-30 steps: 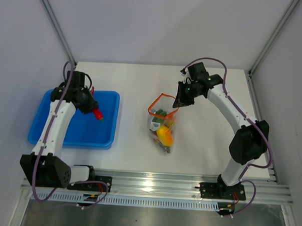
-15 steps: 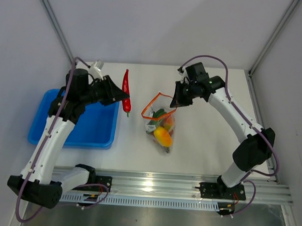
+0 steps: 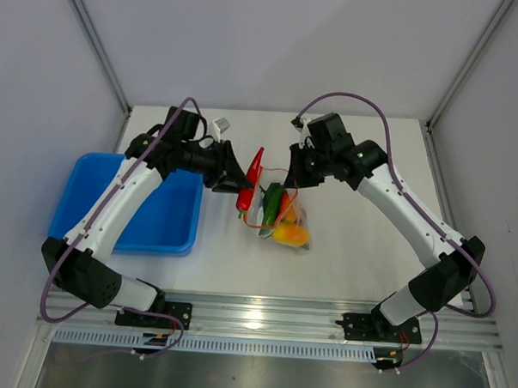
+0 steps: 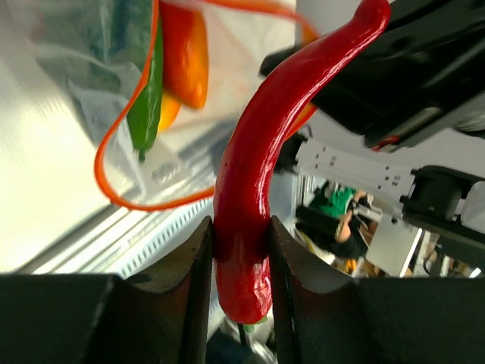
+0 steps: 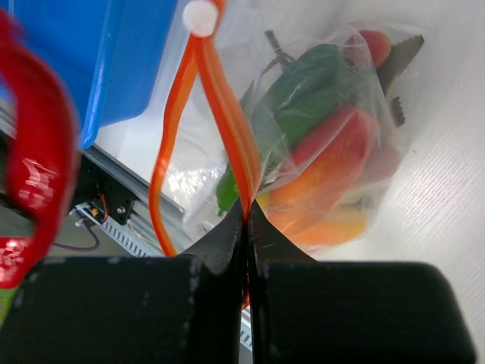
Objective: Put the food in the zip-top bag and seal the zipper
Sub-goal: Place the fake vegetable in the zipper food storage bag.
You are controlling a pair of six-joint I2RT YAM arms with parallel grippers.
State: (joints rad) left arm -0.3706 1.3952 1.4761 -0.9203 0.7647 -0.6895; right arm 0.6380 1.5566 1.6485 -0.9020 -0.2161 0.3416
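Note:
My left gripper (image 3: 239, 185) is shut on a long red chili pepper (image 3: 250, 176), gripped near its stem end (image 4: 242, 250), and holds it in the air at the left of the bag's mouth. The clear zip-top bag (image 3: 284, 214) holds a yellow-orange mango (image 3: 290, 235), a green pepper (image 3: 271, 201) and red pieces (image 5: 333, 163). My right gripper (image 3: 296, 177) is shut on the red-orange zipper strip (image 5: 231, 136) and holds the mouth up and open; the strip loops out to the left (image 4: 114, 171). A white slider (image 5: 200, 17) sits on the strip.
A blue plastic tray (image 3: 167, 220) stands at the left of the table; its corner shows in the right wrist view (image 5: 129, 53). The silver rail (image 3: 262, 319) runs along the near edge, and grey walls enclose the table.
My left arm has carried the red chili from above the blue tray rightward to the bag's mouth. My right gripper has shifted the bag's mouth slightly left, and the bag has moved with it.

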